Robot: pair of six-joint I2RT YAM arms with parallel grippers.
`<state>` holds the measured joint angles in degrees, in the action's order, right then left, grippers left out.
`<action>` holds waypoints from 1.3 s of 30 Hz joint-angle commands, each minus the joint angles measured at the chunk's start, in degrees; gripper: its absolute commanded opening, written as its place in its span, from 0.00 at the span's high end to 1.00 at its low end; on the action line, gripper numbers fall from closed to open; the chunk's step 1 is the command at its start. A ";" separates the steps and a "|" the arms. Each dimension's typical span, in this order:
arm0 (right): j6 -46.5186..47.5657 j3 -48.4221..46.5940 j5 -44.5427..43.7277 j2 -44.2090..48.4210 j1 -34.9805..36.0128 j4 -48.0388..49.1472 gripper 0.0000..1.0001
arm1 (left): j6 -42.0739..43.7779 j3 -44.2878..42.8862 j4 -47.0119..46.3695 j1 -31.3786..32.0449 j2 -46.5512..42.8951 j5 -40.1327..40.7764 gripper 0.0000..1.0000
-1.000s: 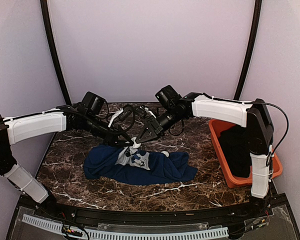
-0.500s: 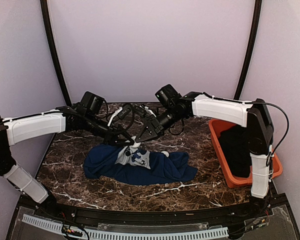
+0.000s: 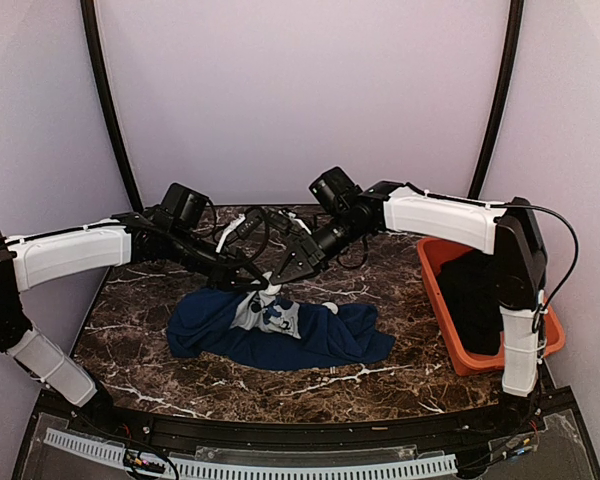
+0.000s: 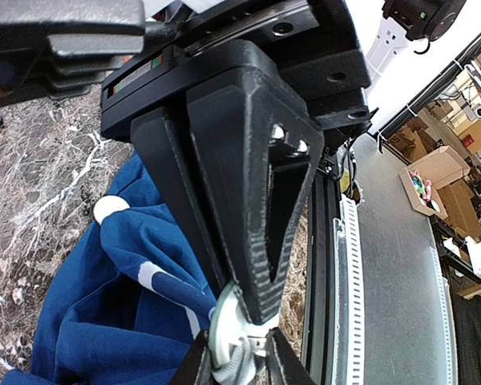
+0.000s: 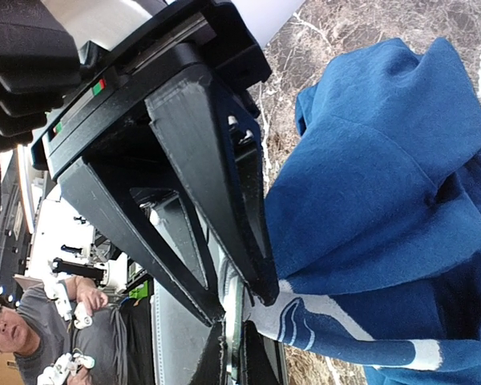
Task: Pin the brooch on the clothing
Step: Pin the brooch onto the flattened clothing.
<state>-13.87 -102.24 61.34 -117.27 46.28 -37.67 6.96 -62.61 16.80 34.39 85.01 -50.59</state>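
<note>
The navy clothing lies crumpled mid-table, its grey print bunched up toward both grippers. My left gripper and right gripper meet tip to tip just above it. In the left wrist view, the left gripper is shut on the round white-backed brooch, with blue cloth beside it. In the right wrist view, the right gripper is shut on a fold of the grey-printed clothing. The brooch sits edge-on against that fold.
An orange bin at the right table edge holds a black garment. A small white round piece rests at the shirt's far edge and shows again as a white round piece in the left wrist view. Marble surface surrounds the shirt.
Both grippers stay joined at the same spot over the shirt. The right wrist has stayed still; the holds look unchanged.
</note>
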 commanded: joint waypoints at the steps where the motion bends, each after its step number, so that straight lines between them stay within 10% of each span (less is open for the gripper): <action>1: 0.59 -2.80 -0.61 -0.43 1.24 0.68 1.00 | 0.11 0.09 1.06 0.93 0.08 1.85 0.79; 39: 2.00 -7.18 -6.97 -0.97 1.88 -4.92 1.00 | 5.16 -2.77 9.06 4.54 1.95 10.17 0.88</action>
<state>-12.23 -105.38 54.61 -118.17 47.40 -45.15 9.08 -64.62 21.82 37.15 86.08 -42.17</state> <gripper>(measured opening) 0.023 0.131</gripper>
